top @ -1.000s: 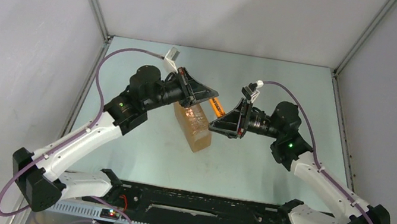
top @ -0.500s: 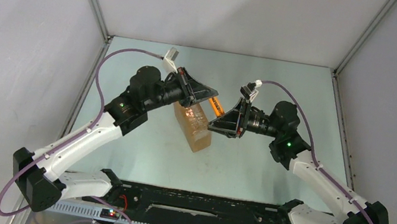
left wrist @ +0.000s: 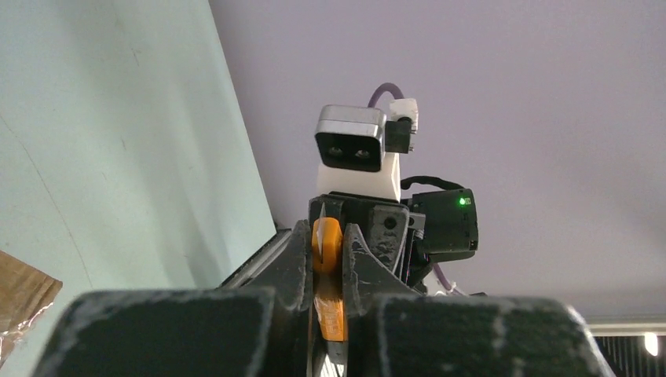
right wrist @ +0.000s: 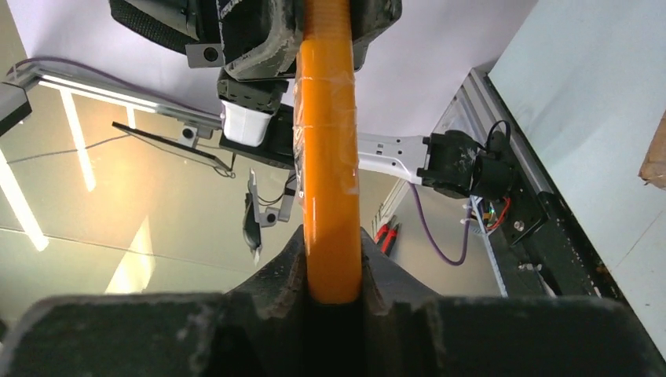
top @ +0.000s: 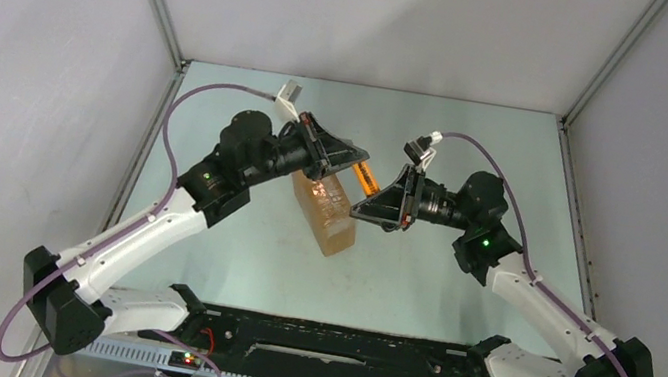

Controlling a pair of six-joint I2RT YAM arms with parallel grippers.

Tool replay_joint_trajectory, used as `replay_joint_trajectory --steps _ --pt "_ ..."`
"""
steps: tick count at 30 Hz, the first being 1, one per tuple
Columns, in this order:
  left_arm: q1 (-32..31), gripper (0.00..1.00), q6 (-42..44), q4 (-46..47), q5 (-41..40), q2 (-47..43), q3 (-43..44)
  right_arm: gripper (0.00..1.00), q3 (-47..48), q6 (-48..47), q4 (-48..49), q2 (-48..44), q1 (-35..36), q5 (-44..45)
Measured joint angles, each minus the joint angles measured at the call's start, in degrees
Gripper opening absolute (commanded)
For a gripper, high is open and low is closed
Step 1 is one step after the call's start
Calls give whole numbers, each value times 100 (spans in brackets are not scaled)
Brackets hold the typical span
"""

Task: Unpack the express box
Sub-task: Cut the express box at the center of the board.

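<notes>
Top external, near edge first: shows both arm bases at the front rail, forearms angled inward. Further in, puts the express box (top: 331, 216) flat on the counter (top: 230, 243), roughly central, skewed, looking unopened. Above its far end, has left pincer (top: 353, 159) and right pincer (top: 374, 205) nose to nose, both clamped on the orange utility knife (top: 367, 177), held clear of the counter. Matches both wrist views: handle pinched at each end. Can't tell if the blade is out.

Risks, as judged:
- Fighting grips: pulling or twisting against each other could snap the handle or slip it out of one pincer.
- Early release by either side: could tip the knife and drop it onto the box.
- Exposed blade near fingers or cable: cut risk.

Room: open counter right of the box and toward the front rail. Tighter at the elbows, near the side walls. Less clearance behind, toward the far wall.
</notes>
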Motion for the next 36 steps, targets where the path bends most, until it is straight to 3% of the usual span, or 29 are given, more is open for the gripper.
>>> replay_joint_trajectory --steps 2,3,4,5,10,18,23,36 --pt "-9 43 -13 -39 -35 -17 7 0 -2 -17 37 -7 -9 -11" --pt "-15 72 24 -118 -76 -26 13 0 -9 -33 -22 -20 -4 2" --pt "-33 90 205 -295 -127 -28 35 0 -13 -35 -151 -52 -4 74" --pt "-72 98 365 -507 -173 -26 37 0 -17 -50 -284 -90 2 162" --pt "-306 100 796 -2079 -669 120 232 0 -704 -98 -772 -662 -76 389" --pt "-243 100 955 -4529 -2122 402 1047 0 -1705 -387 -1456 -1847 -4 678" --pt "-203 99 942 -5139 -2494 879 1521 0 -2387 -282 -1379 -1875 160 758" --pt "136 89 892 -5547 -2483 1821 1770 0 -2476 -118 -610 -1226 522 758"
